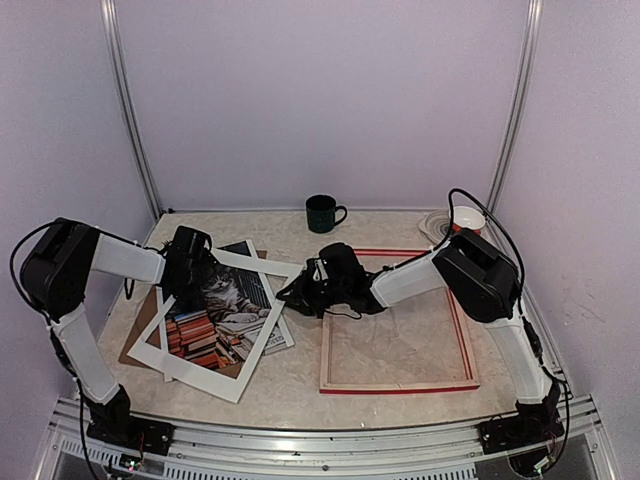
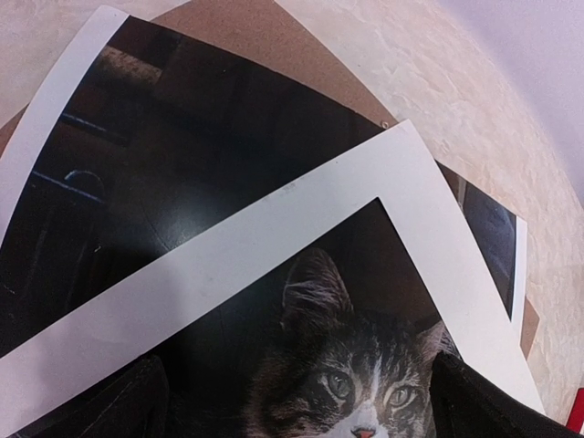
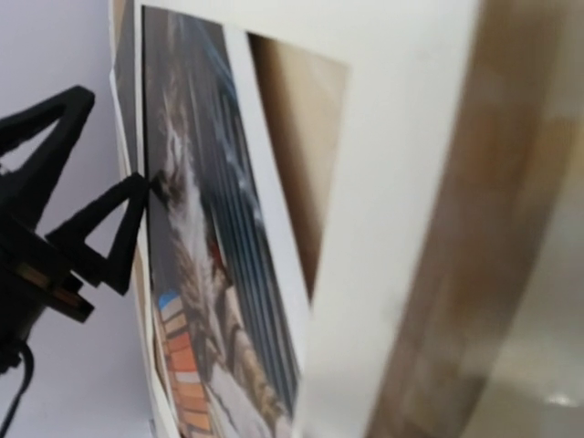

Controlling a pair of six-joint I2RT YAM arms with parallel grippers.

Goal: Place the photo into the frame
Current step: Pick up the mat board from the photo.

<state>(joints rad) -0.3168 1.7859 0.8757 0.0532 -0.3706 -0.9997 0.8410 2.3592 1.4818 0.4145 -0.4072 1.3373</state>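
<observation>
The left gripper (image 1: pixel 187 252) hangs with its jaws spread wide and nothing between them, right above the far left corner of the photo (image 1: pixel 225 300). In the left wrist view the cat's face lies below and between the two fingers (image 2: pixel 128 406), with no contact visible. The photo lies flat and face up on a brown backing board (image 1: pixel 138 338) on the worktop (image 1: pixel 288 388). A white mat border (image 1: pixel 190 368) lies skewed on top of it, so the print's edges stick out past the mat on the far side and on the side toward the right gripper (image 1: pixel 292 292). That gripper sits low at the edge of mat and photo nearest the frame (image 1: pixel 400 386). From above its jaws merge into the black wrist, but its own wrist view shows them; they are nearly closed, but I cannot tell whether they hold anything. The frame lies pale wood back up just to the right of the right jaws, beside the photo but not touching it. A dark mug (image 1: pixel 322 213) stands beyond both jaws.
</observation>
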